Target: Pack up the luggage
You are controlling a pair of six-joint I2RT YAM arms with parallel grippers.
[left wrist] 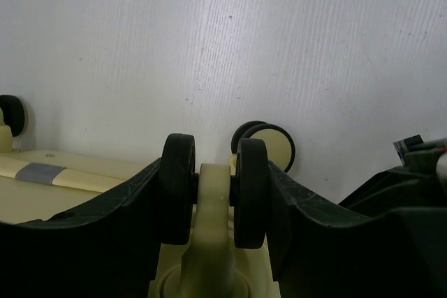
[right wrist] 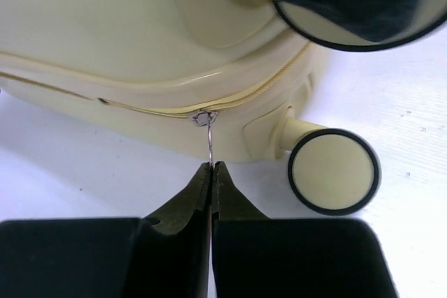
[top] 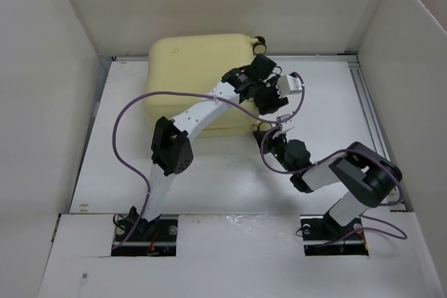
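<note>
So the luggage was laid flat up against the far edge of the surface, a bit left of the middle, with its wheeled end turned toward the right edge. The shell was seen closed, with the zipper running along the seam. The left fingers were reached across the lid and were closed in on a double wheel, one finger pressed to each outer face and the yellow fork sandwiched between the two black tyres. The right fingers were brought in low at the case's near right corner and were pinched pretty much fully together on the thin metal zipper pull, which was held taut off the slider. A single wheel was seen just beside that, resting on the surface.
</note>
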